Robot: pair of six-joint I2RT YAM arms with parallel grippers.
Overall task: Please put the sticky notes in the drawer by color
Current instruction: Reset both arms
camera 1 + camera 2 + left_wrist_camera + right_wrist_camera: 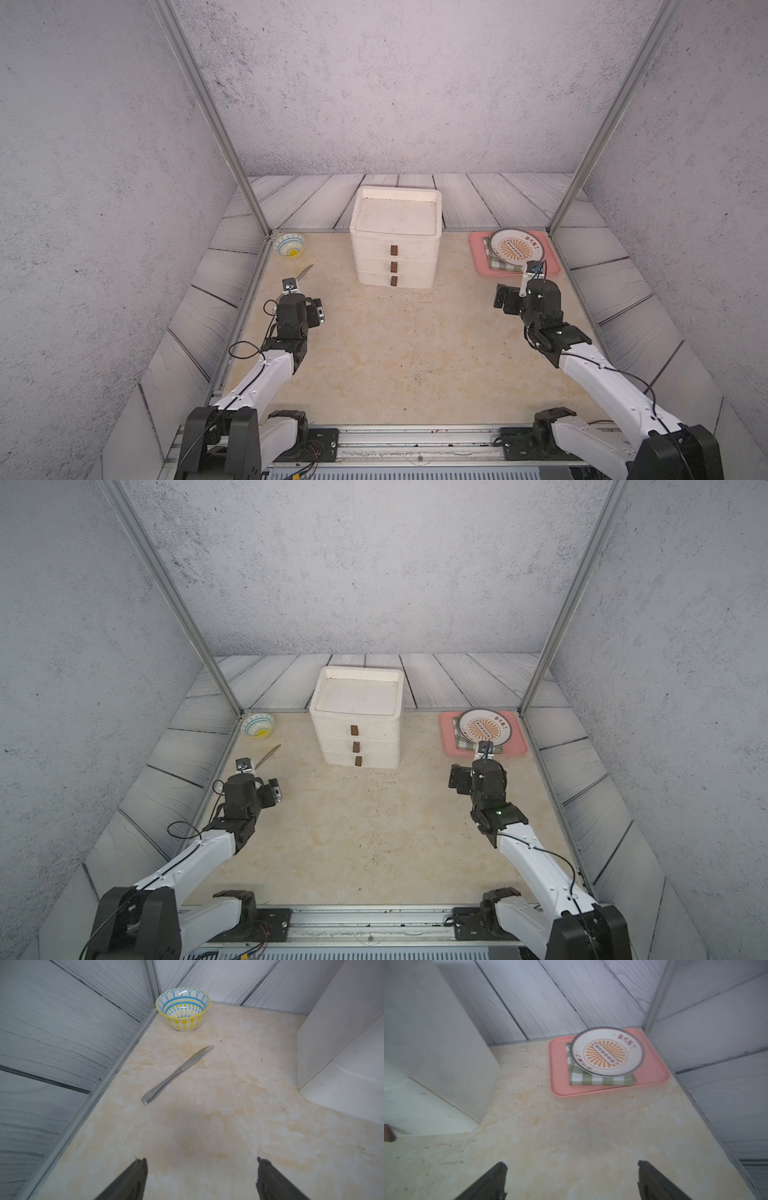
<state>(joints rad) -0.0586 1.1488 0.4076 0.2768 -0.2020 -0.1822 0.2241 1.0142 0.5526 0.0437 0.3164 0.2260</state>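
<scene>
The drawer (395, 237) — a boxy white plastic chest with a rimmed lid and three flush fronts with brown tabs — stood midway along the far edge of the marbled beige counter (395, 353). It sat between and beyond both grippers, well apart from each.

The left gripper (201, 1162) hung released near the left edge, facing a steel knife (178, 1073) and a patterned bowl (182, 1009) in the far-left corner. The right gripper (572, 1164) gaped wide near the right edge, facing a pink tray (652, 1076) with a checked cloth (583, 1080) and a round plate (607, 1051). Open counter lay between the arms.
</scene>
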